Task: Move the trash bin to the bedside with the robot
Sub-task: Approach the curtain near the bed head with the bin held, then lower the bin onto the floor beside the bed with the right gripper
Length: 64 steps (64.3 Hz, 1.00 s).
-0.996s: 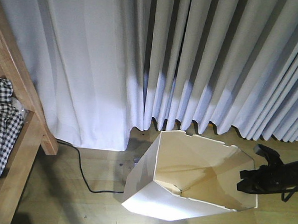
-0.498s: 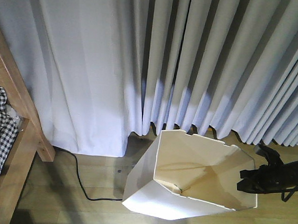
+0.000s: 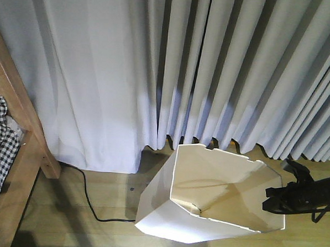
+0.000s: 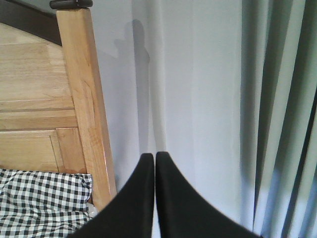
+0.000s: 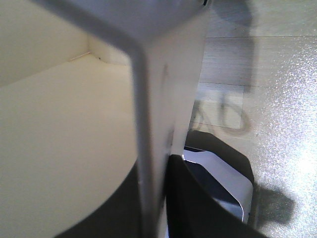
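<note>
Right tool (image 3: pixel 273 199) clamps the trash bin (image 3: pixel 206 181) rim; cream inside visible

Trash bin (image 3: pixel 217 187) on wood floor (image 3: pixel 66 207), R gripper (image 3: pixel 268 199) at its rt rim, curtain (image 3: pixel 157 62) behind.

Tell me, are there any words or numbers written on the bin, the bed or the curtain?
There is no text to read in any view.
trash bin: plain white outside and cream inside, with no label.
bed frame: bare wood, with no writing.
checked bedding: only the black-and-white pattern.
curtain: plain, with no print.
</note>
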Available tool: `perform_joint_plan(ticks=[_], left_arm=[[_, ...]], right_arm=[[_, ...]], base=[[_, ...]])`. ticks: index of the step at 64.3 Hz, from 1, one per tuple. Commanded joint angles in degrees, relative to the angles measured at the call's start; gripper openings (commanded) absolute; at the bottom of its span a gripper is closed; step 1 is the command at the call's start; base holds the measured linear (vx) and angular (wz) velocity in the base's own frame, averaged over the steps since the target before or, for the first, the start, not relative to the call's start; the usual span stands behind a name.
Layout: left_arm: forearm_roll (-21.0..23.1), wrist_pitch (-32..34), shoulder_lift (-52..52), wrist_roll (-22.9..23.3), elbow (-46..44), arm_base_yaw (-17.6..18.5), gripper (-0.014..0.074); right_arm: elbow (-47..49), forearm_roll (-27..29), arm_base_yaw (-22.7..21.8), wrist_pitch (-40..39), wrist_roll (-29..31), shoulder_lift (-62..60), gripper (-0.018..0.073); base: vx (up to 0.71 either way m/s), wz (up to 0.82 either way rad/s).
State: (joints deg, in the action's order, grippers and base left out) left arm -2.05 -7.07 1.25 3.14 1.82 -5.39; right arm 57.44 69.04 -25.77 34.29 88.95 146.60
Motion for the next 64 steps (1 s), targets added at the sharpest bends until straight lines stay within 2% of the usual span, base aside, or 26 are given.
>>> perform_joint_plan(ticks=[1,22,33,48,57,64], left_arm=[[0.12,4.18,0.31,0.25,-1.38,0.05,-0.0006],[0.12,4.18,0.31,0.25,-1.38,0.05,-0.0006],[0.12,4.18,0.31,0.25,-1.38,0.05,-0.0006],[0.12,4.18,0.31,0.25,-1.38,0.05,-0.0006],[0.12,4.18,0.31,0.25,-1.38,0.05,-0.0006],[0.12,4.18,0.31,0.25,-1.38,0.05,-0.0006]], right_arm=[[0.12,1.91,-0.04,14.33,0.48,-4.13,-0.0004],[0.12,2.32,0.02,15.45,0.48,-4.13,-0.0004],[1.01,3.94,0.23,12.41,-0.54,-3.7,-0.0004],[6.58,-3.39,4.87,1.7,-7.03,-0.61,-0.0004],[11.04,-8.95,9.08,-0.72,-11.52,2.78,-0.0004],[15.15,-10.79,10.53,-2.4,-16.79,6.15,-0.0004]], base=[[0.0,0.0],[0.0,-0.01],[0.0,-0.02],[0.0,0.0],[0.0,0.0],[0.0,0.0]])
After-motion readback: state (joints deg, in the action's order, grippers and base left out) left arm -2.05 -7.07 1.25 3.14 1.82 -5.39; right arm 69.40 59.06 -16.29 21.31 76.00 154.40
